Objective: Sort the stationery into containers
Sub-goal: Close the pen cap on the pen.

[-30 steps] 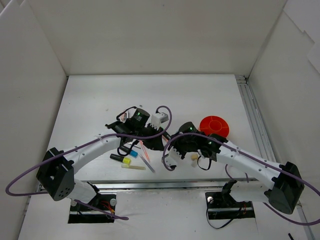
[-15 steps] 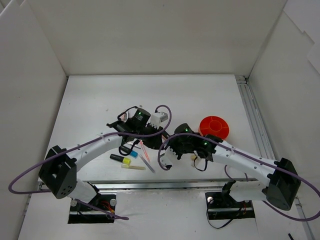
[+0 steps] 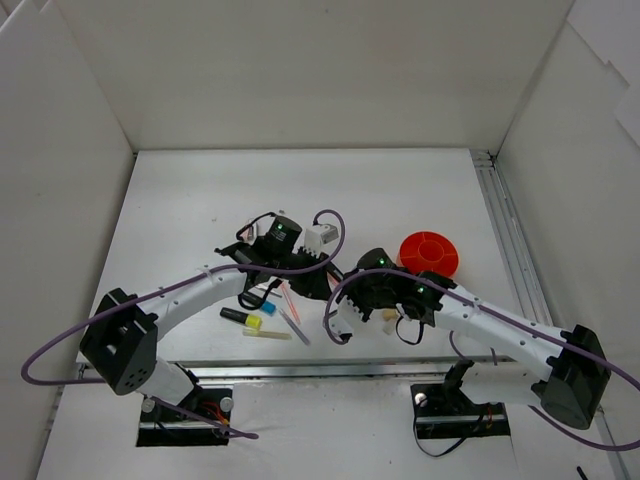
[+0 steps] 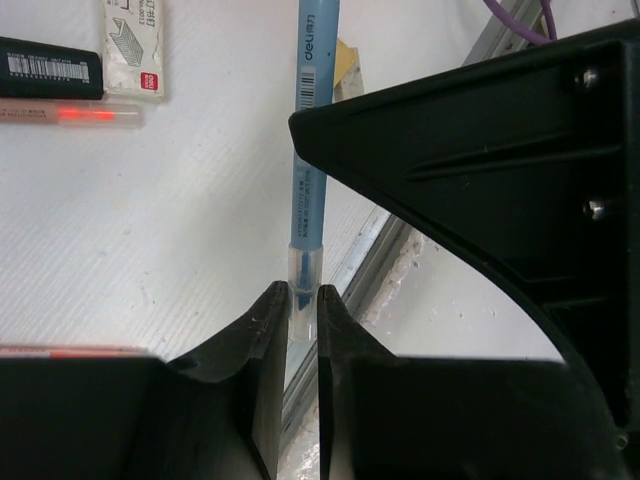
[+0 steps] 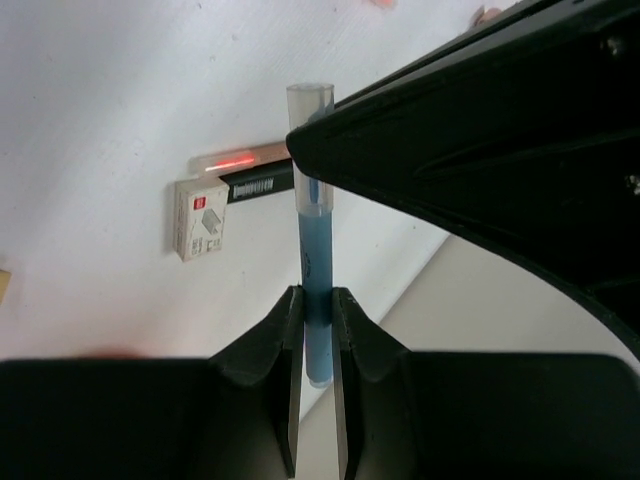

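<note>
White table (image 3: 200,200); both jaws tight on pen (image 4: 317,50)

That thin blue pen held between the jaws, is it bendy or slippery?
Probably stiff: the blue pen runs dead straight while pinched. Its smooth round barrel might slip in narrow jaws, and would likely roll if released.

Overhead camera looks down from behind the arm bases (image 3: 118,345), set at six o'clock; each wrist camera peers close along its own fingers (image 4: 262,370), both sharing the blue pen (image 4: 310,150) and white staple box (image 4: 133,45).
</note>
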Controlling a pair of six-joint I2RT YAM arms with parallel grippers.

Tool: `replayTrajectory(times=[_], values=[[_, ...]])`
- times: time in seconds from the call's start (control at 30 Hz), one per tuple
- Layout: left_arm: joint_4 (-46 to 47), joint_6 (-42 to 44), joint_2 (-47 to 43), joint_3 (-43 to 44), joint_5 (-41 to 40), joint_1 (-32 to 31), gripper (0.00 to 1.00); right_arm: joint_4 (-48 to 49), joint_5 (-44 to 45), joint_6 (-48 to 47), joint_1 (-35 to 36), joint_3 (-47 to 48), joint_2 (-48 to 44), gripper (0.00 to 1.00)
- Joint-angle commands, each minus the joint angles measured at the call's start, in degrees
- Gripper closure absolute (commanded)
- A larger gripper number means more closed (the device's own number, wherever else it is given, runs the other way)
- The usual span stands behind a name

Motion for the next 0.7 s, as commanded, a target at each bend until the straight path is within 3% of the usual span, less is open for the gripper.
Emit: replayTrajectory(times=[0.0, 0.47, 0.67], values=[[26.5, 0.9, -1.8, 3.6, 0.9, 2.0, 1.0, 0.3, -19.9, -1.1, 3.8, 0.2, -0.9, 1.0], [30.6, 3.2, 5.4, 12.8, 4.6, 4.0, 1.0, -1.8, -28.8, 1.5, 6.4, 1.7, -0.9, 1.0], [29.2, 2.9, 4.0, 12.4, 6.6, 4.5, 1.0, 0.2, -23.9, 4.5, 6.6, 2.1, -1.4, 1.0]])
